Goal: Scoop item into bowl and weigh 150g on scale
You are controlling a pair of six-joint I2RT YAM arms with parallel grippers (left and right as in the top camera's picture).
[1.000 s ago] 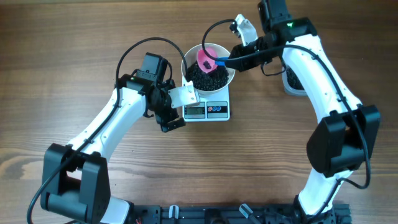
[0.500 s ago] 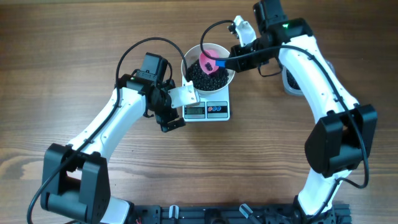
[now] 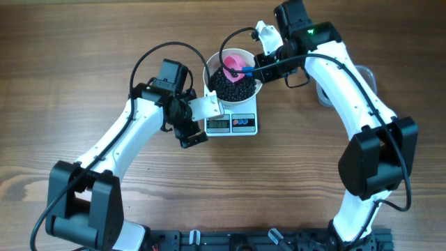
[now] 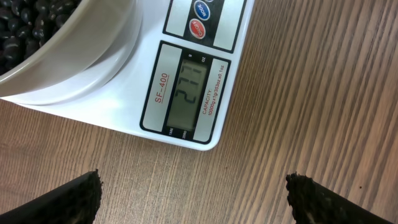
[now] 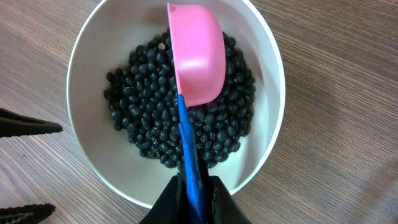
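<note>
Step in hand: weighing. My right gripper [image 5: 194, 196] is clamped narrow on the blue handle of the pink scoop [image 5: 198, 53], which is empty over the black beans [image 5: 146, 109] in the bowl [image 5: 84, 134] on the scale [image 4: 219, 134]. My left gripper [image 4: 193, 193] hangs wide, holding nothing. Label reads SF-400 and the display looks like 211, last digit unsure, so next I'd lift excess out toward 150.

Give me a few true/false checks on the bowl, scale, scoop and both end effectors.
1. The bowl sits on the scale. True.
2. The right end effector holds a green spoon. False: it is shut on the blue handle of a pink scoop.
3. The left end effector grips the scale. False: it is open beside the scale, holding nothing.
4. The black beans lie in the bowl. True.
</note>
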